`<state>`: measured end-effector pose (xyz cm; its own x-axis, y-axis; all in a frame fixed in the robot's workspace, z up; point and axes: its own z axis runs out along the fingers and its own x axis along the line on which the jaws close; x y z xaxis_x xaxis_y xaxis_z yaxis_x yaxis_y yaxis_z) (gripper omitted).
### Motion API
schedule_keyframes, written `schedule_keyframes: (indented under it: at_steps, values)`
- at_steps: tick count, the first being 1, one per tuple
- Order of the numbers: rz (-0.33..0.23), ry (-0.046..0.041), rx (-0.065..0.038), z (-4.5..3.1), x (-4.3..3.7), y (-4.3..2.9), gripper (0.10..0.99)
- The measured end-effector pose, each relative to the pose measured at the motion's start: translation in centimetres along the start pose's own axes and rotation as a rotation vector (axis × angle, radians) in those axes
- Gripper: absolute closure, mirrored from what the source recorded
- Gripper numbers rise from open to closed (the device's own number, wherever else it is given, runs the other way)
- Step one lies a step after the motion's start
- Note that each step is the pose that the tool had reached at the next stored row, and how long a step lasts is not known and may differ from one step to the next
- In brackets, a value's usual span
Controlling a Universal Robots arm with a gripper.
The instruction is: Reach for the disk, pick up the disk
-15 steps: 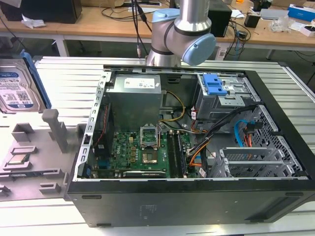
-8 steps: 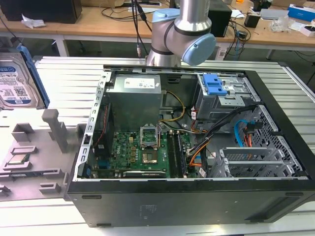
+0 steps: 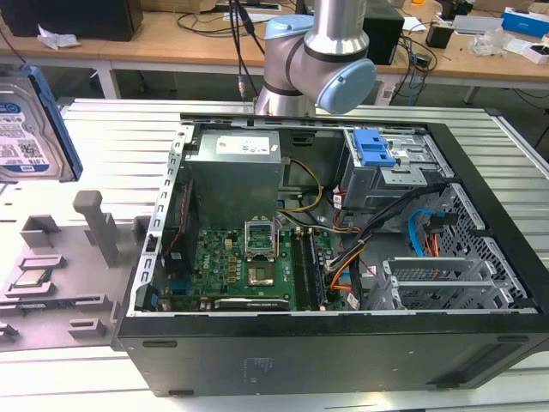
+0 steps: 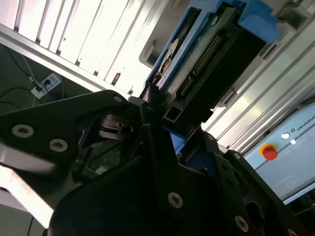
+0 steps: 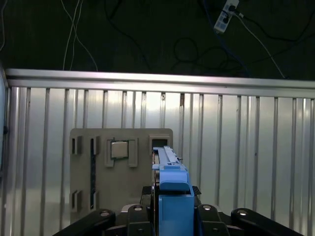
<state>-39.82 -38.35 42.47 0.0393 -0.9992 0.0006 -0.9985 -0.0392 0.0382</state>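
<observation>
The disk [image 3: 21, 120] is a silver hard drive with a white-and-blue label and a blue frame. It hangs upright at the exterior view's far left, above the grey fixture [image 3: 69, 257]. In the first wrist view the disk [image 5: 170, 189] stands edge-on between the black fingers [image 5: 135, 214] of my gripper [image 5: 170, 216], over the fixture. The second wrist view has the disk's circuit-board side [image 4: 206, 54] with my gripper [image 4: 162, 115] shut on its lower end. The arm's base [image 3: 317, 69] stands behind the computer case.
An open computer case [image 3: 343, 352] lies on the slatted metal table [image 3: 111, 137], with a blue latch [image 3: 373, 148] and cables inside. The grey fixture [image 5: 93, 172] carries a small square silver chip [image 5: 119, 149]. A box with a red button [image 4: 268, 151] stands beyond the table.
</observation>
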Motion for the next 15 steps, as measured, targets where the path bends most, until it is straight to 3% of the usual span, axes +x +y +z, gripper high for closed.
schedule_keyframes:
  at_steps: [15]
  values:
    - [0.000, 0.0000, 0.000, -3.21, -0.02, 0.12, 0.722]
